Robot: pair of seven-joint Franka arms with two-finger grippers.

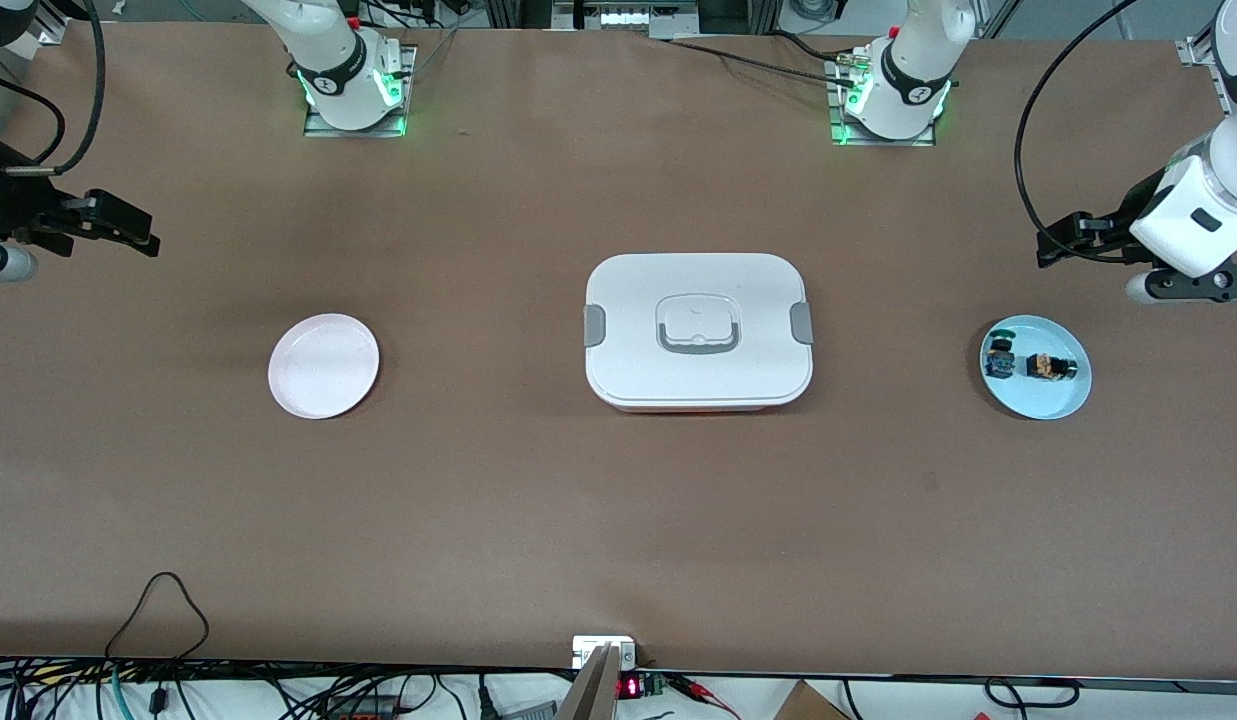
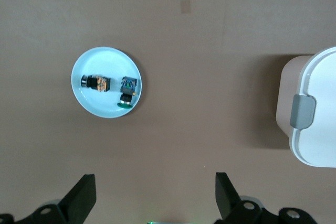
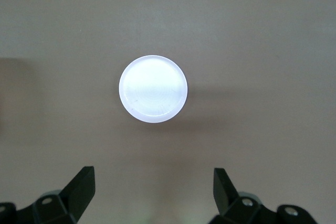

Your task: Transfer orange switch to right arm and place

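Because the orange switch (image 2: 95, 83) lay on the blue plate (image 2: 92, 106) just beside the blue-and-green switch (image 2: 127, 91), I feared grabbing the wrong one; the left gripper (image 2: 155, 200) hung wide above the counter (image 1: 618, 520), the right gripper (image 3: 152, 198) equally wide off to the side of the pink plate (image 3: 153, 88).

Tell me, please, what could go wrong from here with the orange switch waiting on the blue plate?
1. The orange switch lies close beside the blue-and-green switch on the blue plate; the open left pincer might nudge or grab the wrong one.
2. The switch is tiny, so it could slip during the handover to the open right pincer.
3. The white box sits between the plates.
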